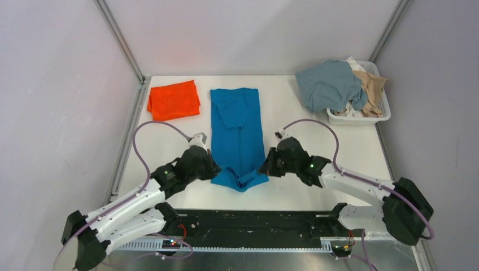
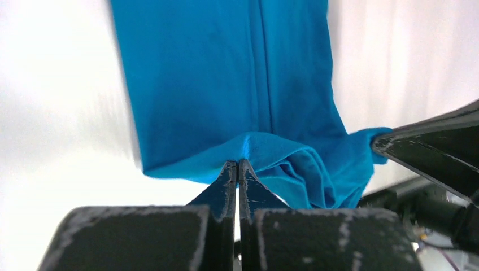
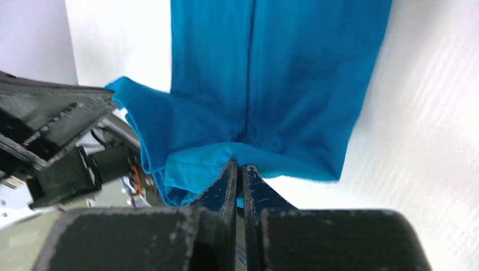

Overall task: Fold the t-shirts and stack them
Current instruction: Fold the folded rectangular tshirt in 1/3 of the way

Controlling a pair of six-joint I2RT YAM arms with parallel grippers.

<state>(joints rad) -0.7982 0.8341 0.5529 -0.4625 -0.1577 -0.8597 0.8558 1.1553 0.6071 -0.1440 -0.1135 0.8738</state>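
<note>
Top external: our left gripper [image 1: 214,169] and right gripper [image 1: 264,167] each pinch the blue t-shirt [image 1: 237,127] hem by the bench's near edge; we should lift level, then fold toward the far edge

The right gripper [image 3: 237,167] has its two dark fingers pressed together on the near hem of a blue t-shirt [image 3: 271,73]. The shirt stretches away over a white table [image 3: 423,141]. At left, the left gripper [image 3: 108,91] meets the hem's other corner.

The blue t-shirt [image 2: 226,84] runs off the top edge in both wrist views.
</note>
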